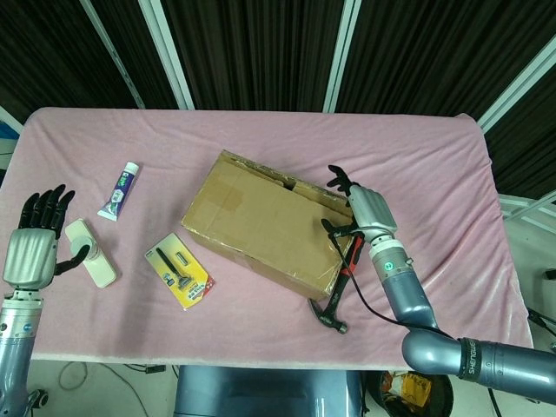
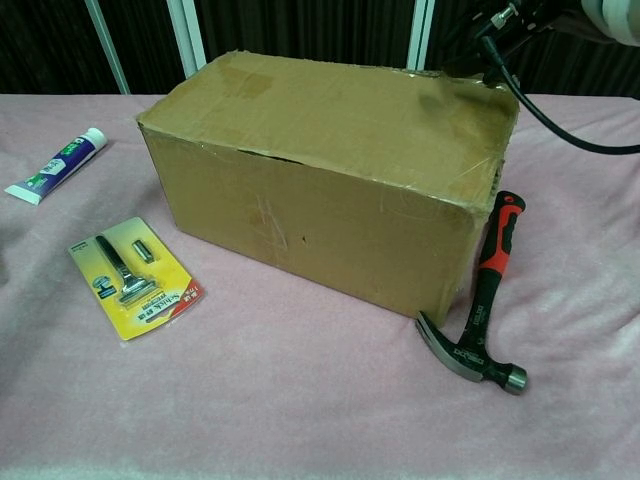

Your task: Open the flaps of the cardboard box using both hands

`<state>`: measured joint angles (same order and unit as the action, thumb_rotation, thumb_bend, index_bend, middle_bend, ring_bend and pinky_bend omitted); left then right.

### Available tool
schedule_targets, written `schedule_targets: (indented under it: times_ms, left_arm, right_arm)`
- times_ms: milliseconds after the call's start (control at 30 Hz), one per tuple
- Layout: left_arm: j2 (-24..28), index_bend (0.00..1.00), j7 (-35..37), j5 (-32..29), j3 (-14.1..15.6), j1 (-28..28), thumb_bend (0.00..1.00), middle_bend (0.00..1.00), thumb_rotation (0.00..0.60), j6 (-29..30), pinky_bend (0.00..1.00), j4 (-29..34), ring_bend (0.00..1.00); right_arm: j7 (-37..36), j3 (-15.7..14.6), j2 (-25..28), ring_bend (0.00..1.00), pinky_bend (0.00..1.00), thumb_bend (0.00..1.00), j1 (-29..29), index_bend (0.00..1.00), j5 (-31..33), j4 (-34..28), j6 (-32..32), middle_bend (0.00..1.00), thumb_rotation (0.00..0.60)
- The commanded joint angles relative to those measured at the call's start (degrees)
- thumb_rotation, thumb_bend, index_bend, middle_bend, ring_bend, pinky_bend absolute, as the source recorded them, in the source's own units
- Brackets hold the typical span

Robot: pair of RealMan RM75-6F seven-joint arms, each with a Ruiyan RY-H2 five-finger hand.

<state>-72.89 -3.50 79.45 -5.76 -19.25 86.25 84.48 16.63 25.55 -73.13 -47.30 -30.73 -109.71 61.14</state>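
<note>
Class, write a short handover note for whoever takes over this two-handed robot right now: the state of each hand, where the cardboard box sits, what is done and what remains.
Left hand: open, holding nothing, at the table's left edge beside a white oblong object, far from the box.
Right hand: fingers spread, holding nothing, at the right end of the brown cardboard box; contact cannot be confirmed.
The box lies mid-table on the pink cloth, with the red-and-black claw hammer against its right end.
Done: nothing; the flaps are closed.
Left: bring the left hand over, then open the flaps with both hands.
</note>
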Motion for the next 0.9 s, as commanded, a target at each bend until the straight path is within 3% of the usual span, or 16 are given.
schedule_targets:
  times_ms: [33,300,467,600,900]
  left_arm:
    - [-0.1,0.0,0.21,0.28,-0.37,0.07,0.21,0.0,0.6,0.16,0.0,-0.13,0.0]
    - [0.12,0.0,0.36,-0.19,-1.12,0.34,0.21,0.0,0.6,-0.75,0.0,0.15,0.0]
    - [0.12,0.0,0.51,-0.24,-1.45,0.46,0.21,0.0,0.6,-1.22,0.0,0.11,0.0]
    - [0.13,0.0,0.74,-0.12,-1.75,0.56,0.21,0.0,0.6,-1.43,0.0,-0.09,0.0]
    - [0.04,0.0,1.13,0.37,-2.1,0.8,0.21,0.0,0.6,-1.65,0.0,-0.38,0.0]
  right_arm:
    - [-0.24,-0.35,-0.15,0.25,0.38,0.37,-0.06,0.07,-0.05,0.2,0.04,0.26,0.6]
    - [-1.04,-1.83,-0.37,0.25,0.38,0.37,0.09,0.07,0.14,-0.38,-0.38,0.26,0.6]
    - [-1.56,-1.84,-0.39,0.28,0.46,0.38,-0.16,0.07,0.34,-1.41,-0.35,0.26,0.6]
    - [-2.18,-1.08,0.19,0.31,0.52,0.39,-0.54,0.07,1.12,-3.43,-0.35,0.27,0.6]
    - [-6.78,2.75,2.72,0.31,0.52,0.4,-0.51,0.07,5.9,-9.53,-0.88,0.26,0.6]
